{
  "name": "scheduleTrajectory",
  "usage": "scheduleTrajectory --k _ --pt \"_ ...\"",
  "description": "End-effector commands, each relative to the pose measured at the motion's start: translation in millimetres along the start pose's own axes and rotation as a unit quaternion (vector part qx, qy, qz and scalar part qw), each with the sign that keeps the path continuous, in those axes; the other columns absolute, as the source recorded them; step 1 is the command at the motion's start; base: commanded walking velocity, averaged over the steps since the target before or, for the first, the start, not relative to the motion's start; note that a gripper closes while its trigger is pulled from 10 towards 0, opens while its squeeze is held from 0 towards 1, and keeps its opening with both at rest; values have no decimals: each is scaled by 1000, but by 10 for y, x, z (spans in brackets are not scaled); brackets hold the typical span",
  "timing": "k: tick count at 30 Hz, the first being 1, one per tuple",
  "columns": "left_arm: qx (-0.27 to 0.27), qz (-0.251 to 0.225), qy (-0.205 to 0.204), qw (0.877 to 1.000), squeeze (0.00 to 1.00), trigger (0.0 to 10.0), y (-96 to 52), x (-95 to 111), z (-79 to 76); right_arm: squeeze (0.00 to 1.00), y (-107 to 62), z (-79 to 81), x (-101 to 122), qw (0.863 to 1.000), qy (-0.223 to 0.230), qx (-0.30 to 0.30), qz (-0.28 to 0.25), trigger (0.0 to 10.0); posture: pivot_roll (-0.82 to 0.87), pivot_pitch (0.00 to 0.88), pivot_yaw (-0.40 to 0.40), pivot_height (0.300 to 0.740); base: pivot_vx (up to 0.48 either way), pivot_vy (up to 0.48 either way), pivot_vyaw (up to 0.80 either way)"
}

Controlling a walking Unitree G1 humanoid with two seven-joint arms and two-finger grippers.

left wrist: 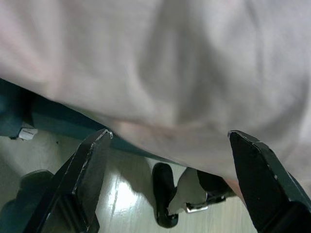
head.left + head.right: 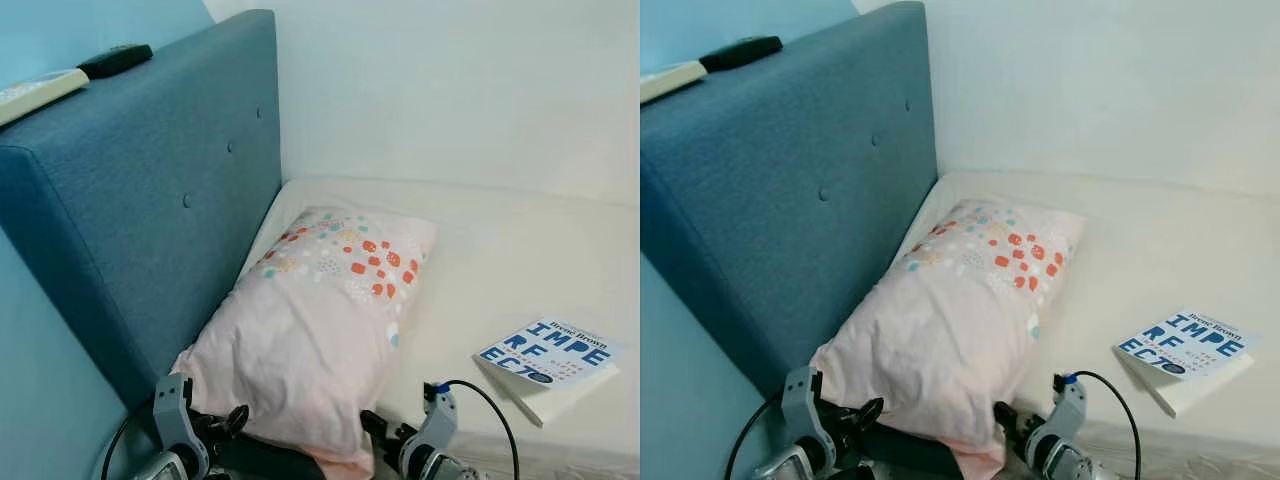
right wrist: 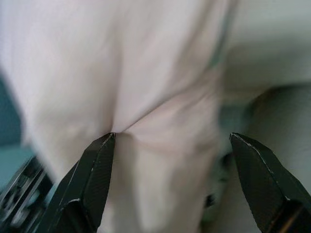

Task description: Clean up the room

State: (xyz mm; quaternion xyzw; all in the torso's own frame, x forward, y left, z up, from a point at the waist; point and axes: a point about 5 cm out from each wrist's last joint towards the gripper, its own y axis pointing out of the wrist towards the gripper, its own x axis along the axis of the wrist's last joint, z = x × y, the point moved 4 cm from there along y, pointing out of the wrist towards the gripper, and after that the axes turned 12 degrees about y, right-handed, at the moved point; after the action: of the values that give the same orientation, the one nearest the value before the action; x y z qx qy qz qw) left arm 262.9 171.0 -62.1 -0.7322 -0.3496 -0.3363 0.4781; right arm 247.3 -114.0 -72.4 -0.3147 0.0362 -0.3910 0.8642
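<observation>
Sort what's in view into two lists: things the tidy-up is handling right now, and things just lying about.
In hand:
- pink pillow, hanging over the bed's near edge
- left gripper, fingers open at the pillow's lower left corner
- right gripper, fingers open against the pillow's fabric

Lying about:
- book on the mattress
- remote control on top of the blue headboard

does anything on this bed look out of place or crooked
Yes. The pink pillow lies askew, its near end hanging over the mattress edge, with both grippers' open fingers at that end. A book sits near the edge, and a remote rests atop the headboard.
</observation>
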Motion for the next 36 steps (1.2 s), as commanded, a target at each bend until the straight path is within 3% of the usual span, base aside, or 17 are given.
scheduleTrajectory --k 1,3,4,8,9,10,11,16,17,18,19,20,30,32,36 --pt "3 9 5 1000 0 10000 -40 -38 50 1000 19 4 -124 1000 0 7 23 10000 -102 70 -2 611 0 0 0" --pt "2 9 6 1000 0 10000 -43 -39 51 1000 23 -1 -156 1000 -3 10 24 10000 -102 70 -2 611 0 0 0" --pt "-1 8 12 1000 0 10000 -69 -39 73 1000 18 -6 -131 1000 -3 26 -7 10000 -79 88 14 611 0 0 0" --pt "-4 8 17 1000 0 10000 -93 -41 95 1000 5 -49 -92 999 7 21 -30 10000 -70 98 25 611 0 0 0" --pt "-6 9 21 1000 0 10000 -106 -42 108 0 -4 -122 -70 999 10 -4 -40 10000 -66 105 31 611 0 0 0" --pt "-6 9 21 1000 0 10000 -106 -42 108 0 -4 -122 -70 999 10 -4 -40 10000 -66 105 31 611 0 0 0" --pt "-8 11 26 1000 0 10000 -125 -43 128 0 -20 -211 -10 997 4 -42 -60 10000 -59 107 39 611 0 0 0" --pt "-9 11 28 999 0 10000 -140 -29 156 0 -31 -167 210 992 -35 -58 -110 10000 -55 107 40 611 0 0 0" --pt "-9 11 29 999 0 10000 -139 -24 158 0 -39 -133 300 989 -50 -57 -129 9098 -55 103 38 611 0 0 0" --pt "-9 11 29 999 0 10000 -139 -24 158 0 -39 -133 300 989 -50 -57 -129 9098 -55 103 38 611 0 0 0" --pt "-9 10 29 1000 0 10000 -136 -20 157 0 -47 -105 367 986 -59 -55 -143 6392 -55 103 38 611 0 0 0" --pt "-10 9 28 1000 0 10000 -127 -15 145 0 -60 -62 449 983 -76 -47 -158 0 -56 102 39 611 0 0 0" --pt "-16 4 18 1000 0 10000 -82 -9 67 0 -138 98 800 970 -127 -25 -207 0 -69 82 30 611 0 0 0" --pt "-19 5 20 1000 0 10000 -74 -21 42 0 -147 202 917 967 -129 -7 -220 0 -76 76 32 611 0 0 0" --pt "-22 6 22 1000 0 10000 -66 -25 22 0 -147 247 963 966 -129 0 -224 0 -71 72 29 611 0 0 0"
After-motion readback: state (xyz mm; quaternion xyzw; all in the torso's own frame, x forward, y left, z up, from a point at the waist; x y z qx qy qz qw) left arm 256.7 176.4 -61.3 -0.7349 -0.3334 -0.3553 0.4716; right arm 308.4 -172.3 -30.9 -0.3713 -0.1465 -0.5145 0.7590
